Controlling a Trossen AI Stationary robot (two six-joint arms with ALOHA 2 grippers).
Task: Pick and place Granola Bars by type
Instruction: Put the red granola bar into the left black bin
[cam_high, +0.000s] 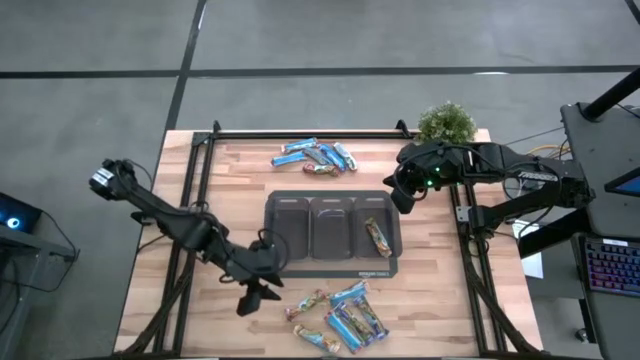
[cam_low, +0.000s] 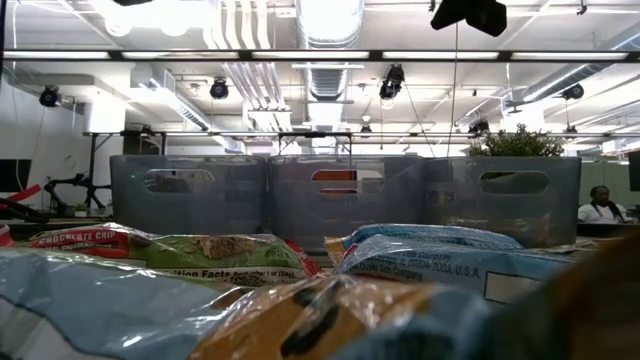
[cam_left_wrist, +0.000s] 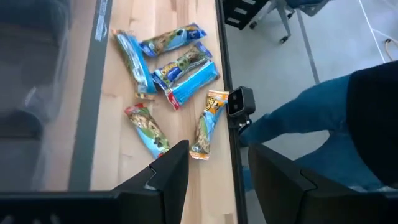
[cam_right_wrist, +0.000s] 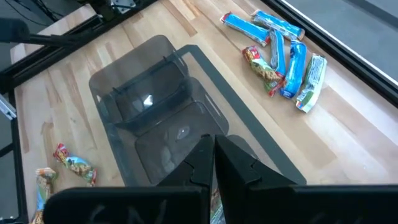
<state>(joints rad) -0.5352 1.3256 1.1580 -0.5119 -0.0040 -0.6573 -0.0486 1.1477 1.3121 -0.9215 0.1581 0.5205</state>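
Granola bars lie in two loose heaps on the wooden table: one at the far edge and one at the near edge. Between them stands a grey tray with three compartments. One brownish bar lies flat in its right compartment. My left gripper hangs open and empty over the table, just left of the near heap. My right gripper is shut and empty above the tray's far right corner.
A small potted plant stands at the far right corner. Black frame rails run along the table's left and right sides. A small camera sits at the near edge, with a blue-clad leg beyond it.
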